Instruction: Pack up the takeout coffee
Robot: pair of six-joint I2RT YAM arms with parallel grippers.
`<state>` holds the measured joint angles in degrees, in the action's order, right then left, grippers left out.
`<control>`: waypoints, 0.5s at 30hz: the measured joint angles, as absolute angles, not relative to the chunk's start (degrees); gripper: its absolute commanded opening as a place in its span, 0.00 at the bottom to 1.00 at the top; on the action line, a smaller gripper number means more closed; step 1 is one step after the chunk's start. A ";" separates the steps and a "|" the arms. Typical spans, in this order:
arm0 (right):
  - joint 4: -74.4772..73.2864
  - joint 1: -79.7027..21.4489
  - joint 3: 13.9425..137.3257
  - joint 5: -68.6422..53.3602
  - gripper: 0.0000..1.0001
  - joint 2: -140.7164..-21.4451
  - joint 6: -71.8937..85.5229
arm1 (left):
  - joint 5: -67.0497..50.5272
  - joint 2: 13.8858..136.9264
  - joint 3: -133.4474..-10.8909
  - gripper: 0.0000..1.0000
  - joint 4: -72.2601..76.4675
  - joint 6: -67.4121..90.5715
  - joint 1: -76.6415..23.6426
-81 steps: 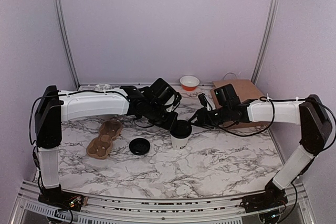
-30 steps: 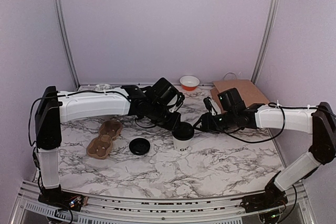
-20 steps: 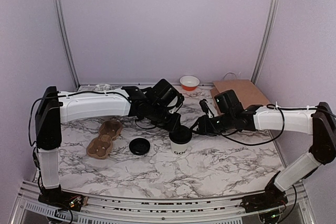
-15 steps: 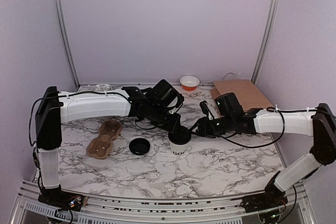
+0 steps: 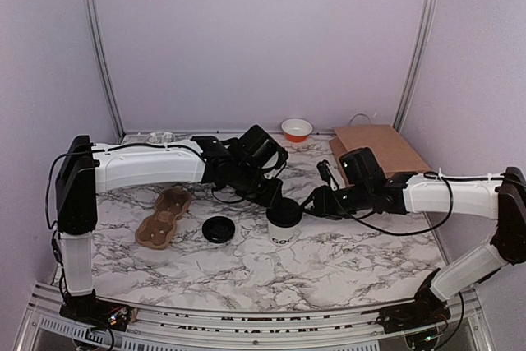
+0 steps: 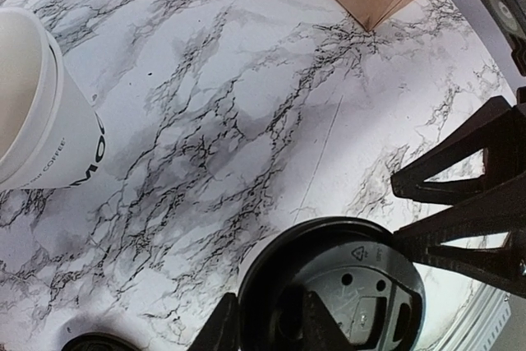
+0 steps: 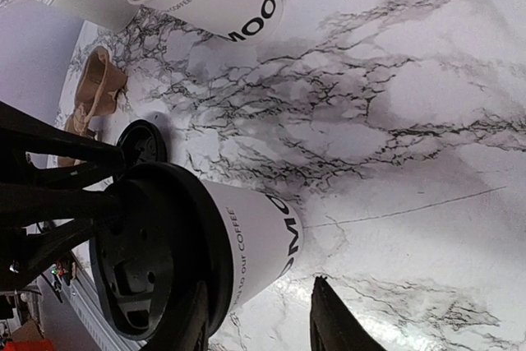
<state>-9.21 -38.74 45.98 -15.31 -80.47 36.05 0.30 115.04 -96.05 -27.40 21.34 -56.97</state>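
Lidded takeout coffee (image 5: pixel 283 226) centre frame; left jaws part open at its lid, right jaws apart beside it. Paper bag (image 5: pixel 380 142) upper right; bare surface (image 5: pixel 329 269) below.

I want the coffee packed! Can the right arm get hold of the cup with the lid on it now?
Not yet. The takeout coffee sits beside the fingers of the right gripper, not between them. The left gripper is part open at the lid, away from the cup's sides.
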 measured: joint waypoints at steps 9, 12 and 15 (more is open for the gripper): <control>-11.25 -38.76 50.50 -13.63 0.41 -80.47 35.94 | 2.39 114.37 -96.16 0.35 -28.60 20.38 -56.95; -11.22 -38.74 51.57 -13.32 0.41 -80.51 35.73 | 2.66 113.21 -96.03 0.35 -28.62 20.43 -56.97; -11.27 -38.74 51.72 -13.39 0.41 -80.86 35.29 | 2.61 111.55 -95.02 0.35 -28.64 20.62 -56.97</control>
<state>-11.27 -38.74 51.72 -13.39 -80.86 35.29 2.61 111.55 -95.02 -28.64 20.62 -56.97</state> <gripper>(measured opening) 0.413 0.351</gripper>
